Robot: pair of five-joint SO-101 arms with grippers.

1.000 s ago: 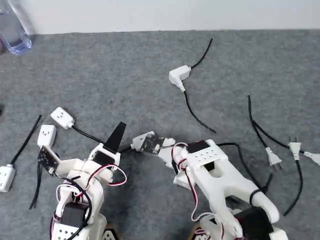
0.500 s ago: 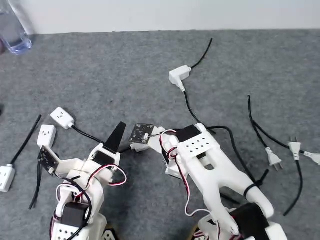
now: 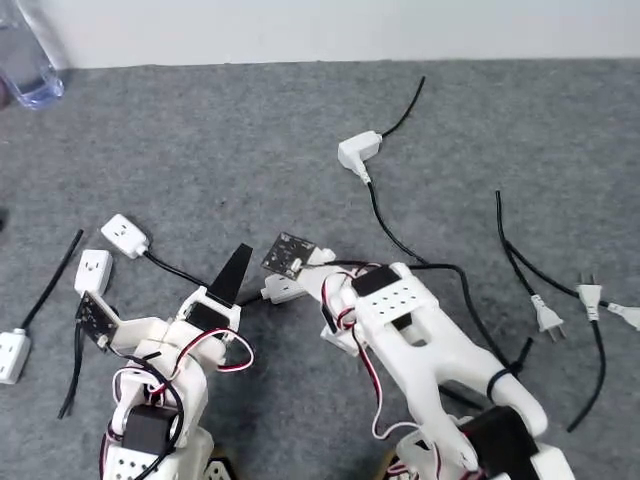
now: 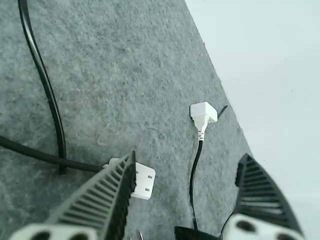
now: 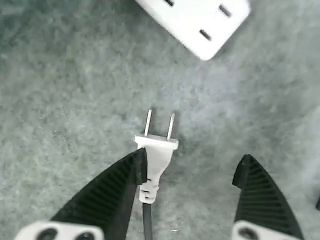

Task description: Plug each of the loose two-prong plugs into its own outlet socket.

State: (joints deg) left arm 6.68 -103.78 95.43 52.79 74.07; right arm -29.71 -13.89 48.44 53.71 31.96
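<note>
The right gripper (image 5: 192,156) has been swung over a loose plug (image 5: 156,150). Its jaws are held wide, and the plug is seen between them, not grabbed yet. A white socket (image 5: 197,20) is found just past the prongs, so a grab can be tried. The left gripper (image 4: 189,160) is held wide and empty. Grey felt (image 3: 250,130) is spread below, with a white wall (image 3: 350,30) behind.

Jaws apart, near socket (image 4: 142,181), far socket (image 4: 202,112)

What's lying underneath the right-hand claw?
A white two-prong plug lies on the grey felt beneath the open right gripper, prongs toward an outlet socket. From above, the arm covers it.
</note>
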